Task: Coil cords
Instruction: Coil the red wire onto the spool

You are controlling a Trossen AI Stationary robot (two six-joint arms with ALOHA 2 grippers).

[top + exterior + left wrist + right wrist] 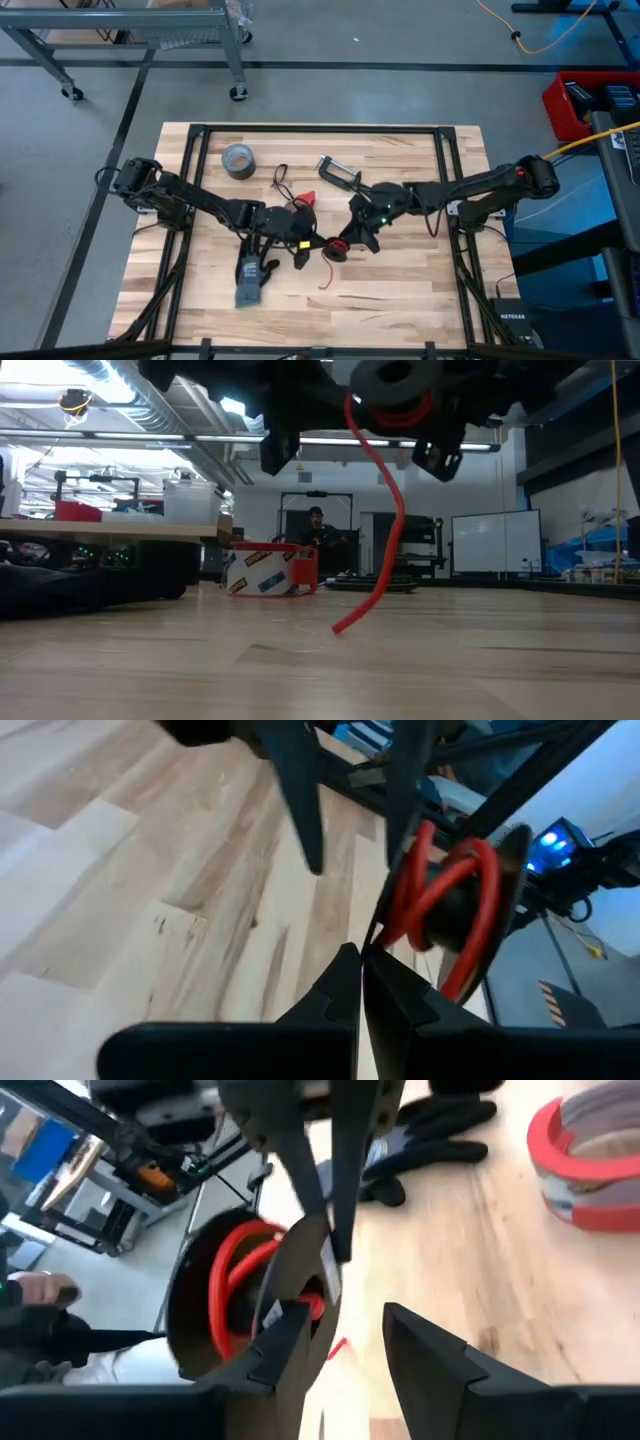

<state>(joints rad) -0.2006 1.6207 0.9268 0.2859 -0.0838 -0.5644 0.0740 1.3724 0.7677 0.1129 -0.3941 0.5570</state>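
On the tabletop's left half: the left arm reaches in toward the middle, and a grey glove (247,285) lies flat on the tabletop (400,300) just below its wrist.
Back left: a grey duct-tape roll (238,160) sits well apart from the work, untouched.
Left tool (298,250): fingers pressed together on the rim of the spool.
Black cord (280,180): a thin loop lying loose between the duct-tape roll and the arms, not coiled, as far as I can see.
Centre: a dark spool (338,247) is held off the tabletop by the left tool, with the red cord (240,1270) wound in several turns around its core.
Loose tail: a length of red cord hangs from the spool and its end rests on the tabletop.
Right tool (335,1335): fingers part-spread beside the spool, not gripping it.
Behind the right arm: a metal clamp (338,172) lies idle.
Progress, my reading: red cord mostly wound, the tail left to take up; black cord not begun.
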